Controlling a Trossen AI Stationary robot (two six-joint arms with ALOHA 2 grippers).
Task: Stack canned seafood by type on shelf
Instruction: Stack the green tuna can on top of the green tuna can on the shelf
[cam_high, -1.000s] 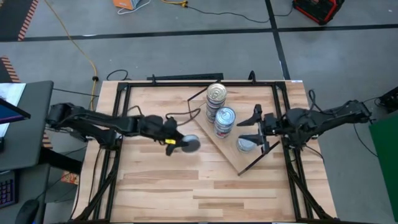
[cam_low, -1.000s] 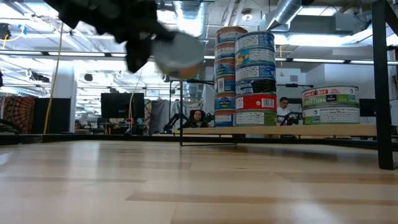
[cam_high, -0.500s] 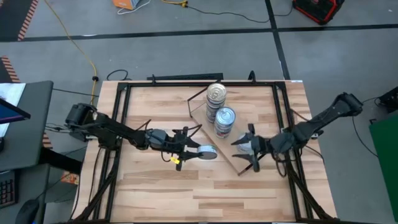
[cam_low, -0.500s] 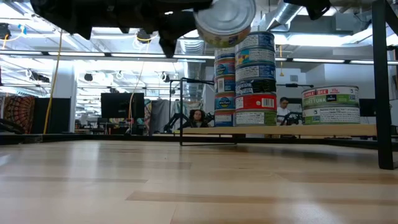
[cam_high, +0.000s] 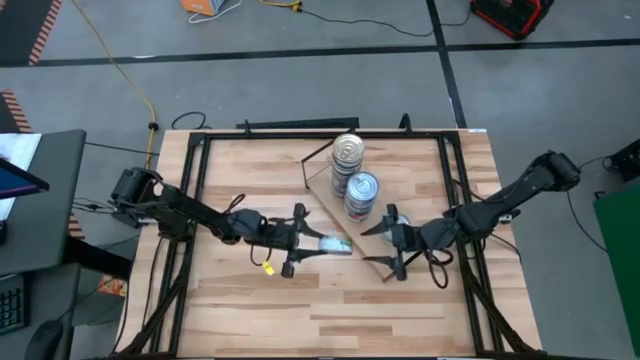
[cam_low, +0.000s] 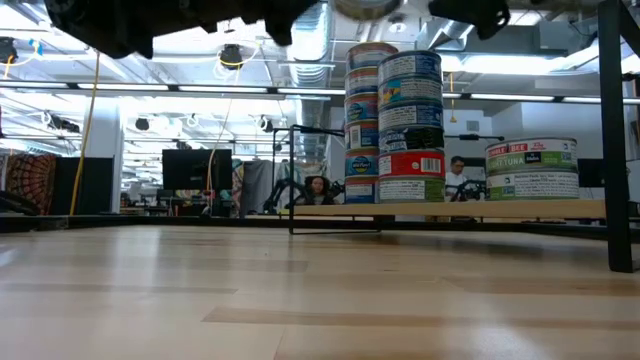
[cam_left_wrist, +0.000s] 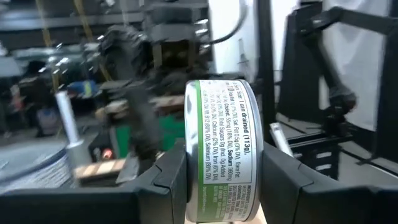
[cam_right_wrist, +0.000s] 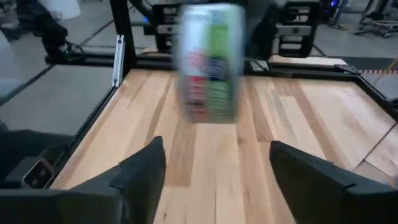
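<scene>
pale plank boards make up the table (cam_high: 300, 310), ringed by a thin dark frame (cam_high: 190, 200), with grey floor and cables around it. nearest the front edge the boards lie bare; a small yellow tag (cam_high: 268, 267) hangs by the left arm's wrist. the left gripper (cam_high: 312, 247) reaches in over the middle of the table, its jaws pinching a tin (cam_left_wrist: 221, 157) turned on its edge, held up off the boards just beside the near corner of the shelf (cam_high: 340, 222). in the left wrist view the tin's side shows white with a green band and small nutrition print, a dark finger pressed on each flat face. facing it from the other side, the right gripper (cam_high: 385, 250) hovers over the shelf's near corner with its jaws spread wide and nothing between them; its own camera sees the held tin ahead, blurred, in red, blue and green. the shelf is a light-wood board set at a slant inside the table frame, on thin dark legs (cam_low: 291, 180). on it, in the low view, a short stack of pale green-labelled tins (cam_low: 532, 169) stands at the right, two high, and two tall stacks (cam_low: 395, 122) stand touching side by side: mostly blue and white labels with one red and one green tin low in the nearer one. from above their silver lids (cam_high: 361, 186) shine. beyond the table a lit room shows with a person (cam_low: 457, 172) seated far back.
</scene>
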